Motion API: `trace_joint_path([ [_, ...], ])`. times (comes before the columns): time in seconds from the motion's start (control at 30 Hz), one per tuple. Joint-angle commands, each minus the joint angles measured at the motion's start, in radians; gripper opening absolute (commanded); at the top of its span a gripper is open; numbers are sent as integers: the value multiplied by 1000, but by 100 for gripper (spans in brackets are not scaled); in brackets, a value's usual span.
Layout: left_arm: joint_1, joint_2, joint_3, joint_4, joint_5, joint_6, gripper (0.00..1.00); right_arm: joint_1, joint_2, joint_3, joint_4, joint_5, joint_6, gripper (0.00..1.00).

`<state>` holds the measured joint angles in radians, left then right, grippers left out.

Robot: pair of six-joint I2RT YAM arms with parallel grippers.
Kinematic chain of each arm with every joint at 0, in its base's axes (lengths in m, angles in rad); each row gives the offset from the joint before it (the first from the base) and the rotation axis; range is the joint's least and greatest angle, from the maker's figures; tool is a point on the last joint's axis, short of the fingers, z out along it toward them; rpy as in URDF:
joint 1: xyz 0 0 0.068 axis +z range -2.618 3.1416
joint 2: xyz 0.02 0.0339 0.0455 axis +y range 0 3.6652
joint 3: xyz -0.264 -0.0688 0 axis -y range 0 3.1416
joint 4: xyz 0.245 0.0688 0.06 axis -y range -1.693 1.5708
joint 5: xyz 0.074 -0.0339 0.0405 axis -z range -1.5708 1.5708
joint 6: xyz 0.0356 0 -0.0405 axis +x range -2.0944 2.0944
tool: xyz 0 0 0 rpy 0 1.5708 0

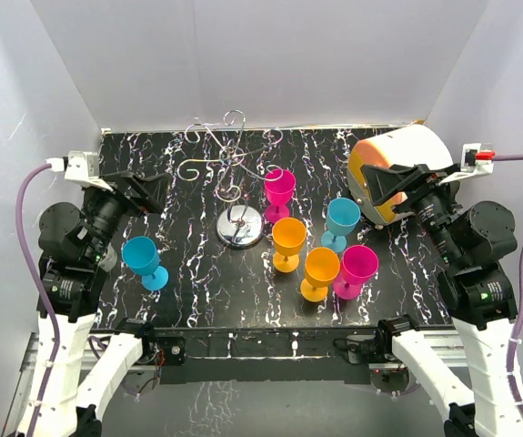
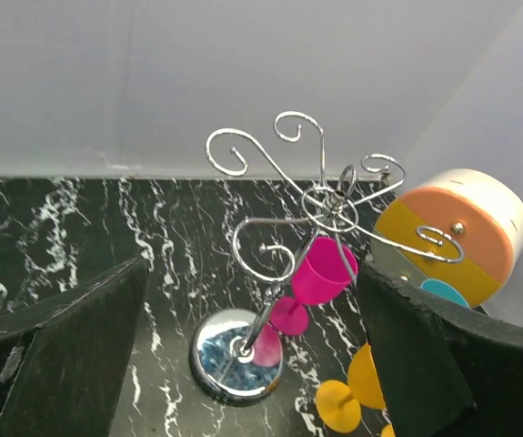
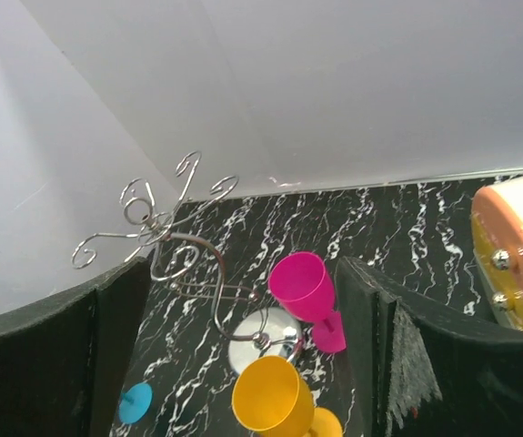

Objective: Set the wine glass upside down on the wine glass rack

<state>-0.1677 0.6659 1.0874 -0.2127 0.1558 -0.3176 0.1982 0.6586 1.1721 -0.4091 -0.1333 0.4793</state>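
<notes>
Wine glass rack (image 1: pixel 240 228) stands beside upright magenta glass (image 1: pixel 279 188).

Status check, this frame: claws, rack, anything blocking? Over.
Left claw open, empty; right claw open, empty. Wine glass rack upright, nothing hung; six glasses standing upright. Pink glass close beside rack base.

Six upright wine glasses (image 1: pixel 289 238) stand near the wine glass rack (image 1: pixel 240 228).

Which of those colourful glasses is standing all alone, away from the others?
The blue glass left of the wire rack. The other five glasses, one of them also blue, crowd together on the rack's right side.
</notes>
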Motion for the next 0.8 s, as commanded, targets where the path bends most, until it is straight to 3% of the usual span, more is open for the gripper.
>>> trace_joint_path([
  [0.0,51,-3,-39,61,138,-77,97,-26,14,56,-6,-129,44,83],
  [0.1,71,-21,-67,59,144,-99,98,-36,45,79,-45,-220,36,85],
  [0.37,92,-105,-141,60,169,-167,98,-46,135,121,-196,-342,-11,79],
  [0.6,97,-116,-109,-40,253,-265,99,-49,276,148,-381,-284,-89,72],
  [0.77,98,-146,-150,-94,222,-284,99,-37,343,112,-423,-218,-124,63],
])
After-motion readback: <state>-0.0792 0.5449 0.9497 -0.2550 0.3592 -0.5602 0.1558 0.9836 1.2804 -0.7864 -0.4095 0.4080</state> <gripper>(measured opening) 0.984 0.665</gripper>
